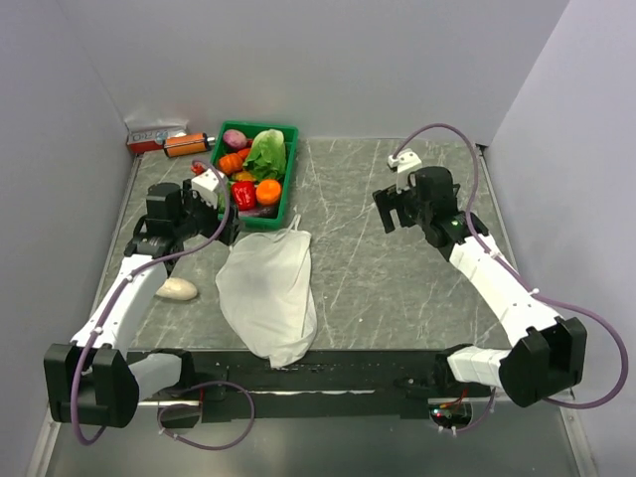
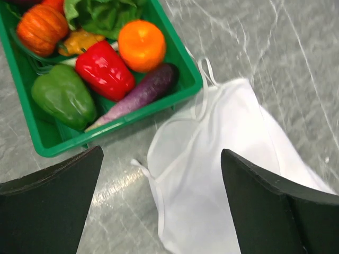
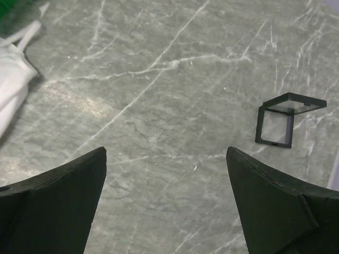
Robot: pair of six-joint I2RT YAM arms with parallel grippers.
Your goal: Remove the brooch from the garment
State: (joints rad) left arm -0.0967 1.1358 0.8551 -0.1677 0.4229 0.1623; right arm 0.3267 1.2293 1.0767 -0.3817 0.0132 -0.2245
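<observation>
The garment (image 1: 268,293) is a white sleeveless top lying crumpled on the marble table, its straps pointing toward the green basket. It also shows in the left wrist view (image 2: 228,174) and at the left edge of the right wrist view (image 3: 13,79). I see no brooch on the cloth in any view. My left gripper (image 1: 227,214) is open and empty, hovering over the garment's strap end next to the basket; its fingers (image 2: 280,206) straddle the cloth's edge. My right gripper (image 1: 393,214) is open and empty over bare table, right of the garment.
A green basket (image 1: 288,184) of toy vegetables stands just behind the garment, its rim (image 2: 47,148) close to my left gripper. A white oval lump (image 1: 177,289) lies at the left. A small black-framed clear box (image 3: 280,121) lies open near my right gripper. A small box and an orange cylinder sit at the back left.
</observation>
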